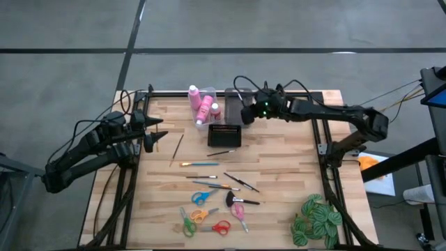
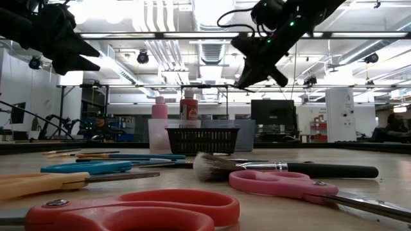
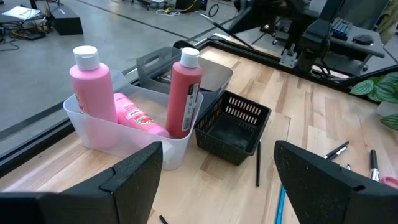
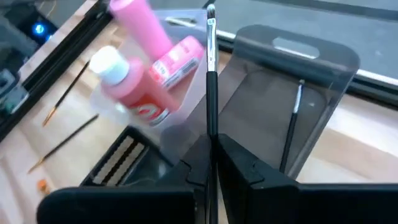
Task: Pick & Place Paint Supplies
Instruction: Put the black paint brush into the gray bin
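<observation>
Above the far edge of the bench (image 1: 279, 150): the right pincer (image 4: 210, 163) hangs over the grey bin (image 4: 292, 81), its arm reaching in from the right.
Step in hand: judged to be dropping one black paintbrush (image 4: 211, 74) into that grey bin, where another thin brush (image 4: 292, 127) already lies.
How to do it well: bring the brush tip down inside the bin walls before letting go, keep the handle clear of the clear bin (image 3: 124, 134) just beside it, and let go low so the brush does not bounce out.
Right pincer state: clenched hard on the black paintbrush, which stands up between the two fingers with its bristle end away from the wrist.
Left pincer (image 3: 217, 180): released, fingers spread wide, holding and touching nothing; it waits at the left side of the bench, facing the bins.
Pink bottles (image 3: 185, 93): three with white caps, all in the clear bin at the far edge; two stand upright, one lies slanted between them.
Black basket (image 3: 233, 127): just beside the clear bin; the high view shows something pale along its far side, but I cannot tell what.
Loose brushes (image 1: 201, 164): several scattered over the middle of the bench, well apart from the bins.
Scissors (image 1: 201, 198): a cluster of coloured pairs on the near part, near a broad soft brush (image 2: 282, 168).
Plant (image 1: 317, 219): at the near right corner, not part of the job.
Progress: bottles look placed; most brushes and all scissors are left to move.
</observation>
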